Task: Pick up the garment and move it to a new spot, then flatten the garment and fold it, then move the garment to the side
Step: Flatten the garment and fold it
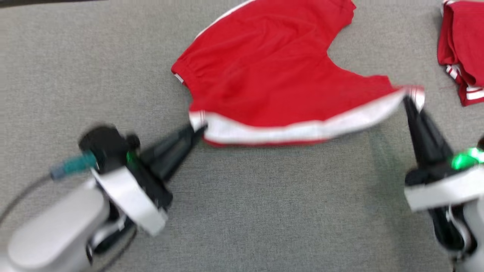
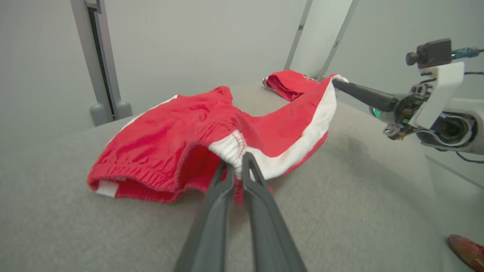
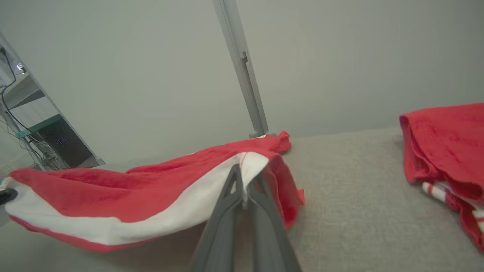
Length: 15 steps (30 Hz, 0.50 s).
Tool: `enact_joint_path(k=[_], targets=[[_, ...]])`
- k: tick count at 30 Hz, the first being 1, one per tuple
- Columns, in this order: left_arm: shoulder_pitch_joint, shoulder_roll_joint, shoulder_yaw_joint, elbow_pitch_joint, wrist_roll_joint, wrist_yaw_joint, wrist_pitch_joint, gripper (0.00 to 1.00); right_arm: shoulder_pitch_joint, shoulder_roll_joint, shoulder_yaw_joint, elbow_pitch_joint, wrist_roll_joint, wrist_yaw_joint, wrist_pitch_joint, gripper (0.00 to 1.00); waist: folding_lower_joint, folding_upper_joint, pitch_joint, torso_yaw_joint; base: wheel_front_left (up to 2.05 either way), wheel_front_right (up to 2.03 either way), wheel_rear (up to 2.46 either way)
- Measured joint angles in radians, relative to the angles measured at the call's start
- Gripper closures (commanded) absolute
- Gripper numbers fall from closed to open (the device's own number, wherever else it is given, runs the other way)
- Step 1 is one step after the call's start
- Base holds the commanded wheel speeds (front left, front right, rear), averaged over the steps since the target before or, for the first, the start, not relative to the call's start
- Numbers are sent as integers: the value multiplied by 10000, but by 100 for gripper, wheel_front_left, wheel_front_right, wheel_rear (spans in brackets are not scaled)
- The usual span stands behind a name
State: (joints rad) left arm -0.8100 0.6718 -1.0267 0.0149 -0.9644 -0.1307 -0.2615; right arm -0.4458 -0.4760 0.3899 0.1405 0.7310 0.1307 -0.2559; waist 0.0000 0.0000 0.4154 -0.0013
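Note:
Red shorts with a white side stripe lie spread on the grey table, their near edge lifted. My left gripper is shut on the shorts' near left corner, pinching the white waistband end. At the other end my right gripper is shut on the near right corner, where the white stripe ends. The stripe hangs stretched between the two grippers. The far part of the shorts rests on the table. The right gripper also shows from the left wrist.
A second red garment with white stripes lies folded at the table's far right, close beside my right gripper. Grey metal posts stand at the table's back edge. A red item lies off the table's near right.

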Motion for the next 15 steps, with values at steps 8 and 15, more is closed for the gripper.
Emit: enact_joint_path(k=[8,15], targets=[[4446,-272,1223,-221,1296,2,0,100,4773,274,-1156,-1860,173,0,1584,100,0,0,-1084,81,0,0,0],[6264,359,1304,-784,2364,77,21,100,7236,320,-2197,-4374,907,0,3998,100,0,0,-1799,136,0,0,0]])
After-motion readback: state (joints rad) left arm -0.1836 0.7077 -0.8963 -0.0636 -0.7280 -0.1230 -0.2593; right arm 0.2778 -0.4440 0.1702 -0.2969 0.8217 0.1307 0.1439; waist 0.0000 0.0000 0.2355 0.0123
